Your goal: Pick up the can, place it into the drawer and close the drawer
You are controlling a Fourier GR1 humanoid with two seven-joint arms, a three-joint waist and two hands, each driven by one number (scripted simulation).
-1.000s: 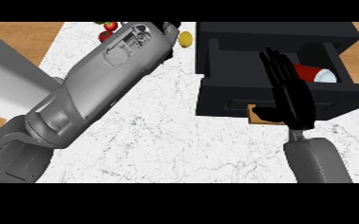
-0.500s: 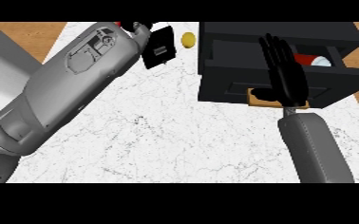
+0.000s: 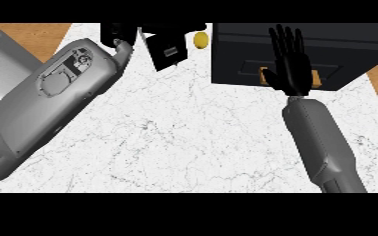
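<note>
Right hand (image 3: 289,69) flat, fingers straight, on black drawer front (image 3: 244,65); can hidden—prob. light, rigid, slick; grasp round sides.

I can read no text, label, brand, number or sign anywhere in my head view. The black drawer (image 3: 295,55) front shows only a plain tan handle plate beside my right hand (image 3: 290,65), with nothing written on it. Left of the drawer, the small yellow object (image 3: 200,40) carries no marking I can make out. My left forearm (image 3: 55,92), farther left of the drawer, shows moulded panels and a round cover, but no lettering that I can read.
</note>
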